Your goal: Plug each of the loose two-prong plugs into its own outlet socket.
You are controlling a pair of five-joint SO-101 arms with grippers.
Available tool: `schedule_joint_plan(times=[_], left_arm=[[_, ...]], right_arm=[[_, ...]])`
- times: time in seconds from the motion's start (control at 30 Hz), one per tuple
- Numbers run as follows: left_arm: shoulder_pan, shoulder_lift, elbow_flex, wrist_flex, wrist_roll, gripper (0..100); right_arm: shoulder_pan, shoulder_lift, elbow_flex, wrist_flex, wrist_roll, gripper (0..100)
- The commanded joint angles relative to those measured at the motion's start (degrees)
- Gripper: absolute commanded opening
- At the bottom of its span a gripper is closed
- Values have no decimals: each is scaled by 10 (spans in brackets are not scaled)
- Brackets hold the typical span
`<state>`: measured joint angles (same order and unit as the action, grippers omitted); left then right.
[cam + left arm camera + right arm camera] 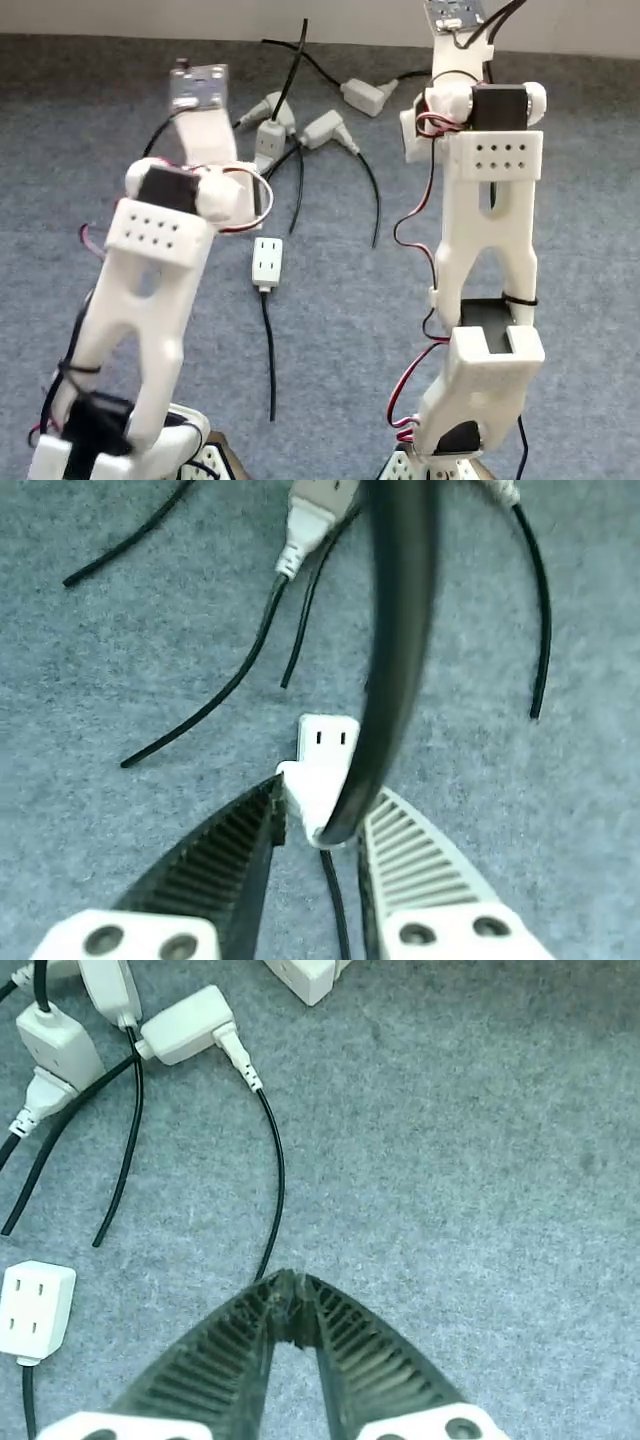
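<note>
A white outlet socket (266,261) lies on the grey carpet between the two arms, its black cord running back toward the bases. In the left wrist view the same outlet socket (322,765) sits just past my left gripper (325,805), which is nearly shut with one finger on each side of the socket's cord end. A thick black cable (398,640) crosses in front of it. My right gripper (292,1305) is shut with nothing in it. It sits beside the loose end of a cord leading to a white two-prong plug (188,1024). Further white plugs (270,138) lie in a cluster farther back.
Another white plug block (364,96) lies at the back near the right arm. Loose black cords (374,205) trail across the carpet between the arms. A second outlet block (308,976) sits at the far edge of the right wrist view. Open carpet lies to the right.
</note>
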<state>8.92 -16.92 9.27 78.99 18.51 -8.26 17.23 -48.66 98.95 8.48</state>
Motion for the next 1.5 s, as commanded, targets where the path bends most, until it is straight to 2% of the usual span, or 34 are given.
schedule_joint_plan(times=[0.0, 0.33, 0.4, 0.53, 0.8, 1.0, 1.47], left_arm=[[46, 88, -84, 35, -55, 7], [53, 262, -167, 35, -55, 6], [46, 276, -175, 35, -33, 6], [21, 283, -174, 34, 51, 6], [22, 285, -166, 38, 42, 6], [36, 284, -116, -14, 42, 6], [14, 285, -102, -41, 43, 6]], right_arm=[[7, -29, 0, 22, -7, 7], [7, -29, -5, 20, -7, 7], [7, -29, -6, 19, -7, 7], [6, -29, -6, 18, -7, 7], [6, -29, -6, 18, -7, 7], [6, -28, -6, 18, -7, 7], [6, -28, -6, 18, -7, 7]])
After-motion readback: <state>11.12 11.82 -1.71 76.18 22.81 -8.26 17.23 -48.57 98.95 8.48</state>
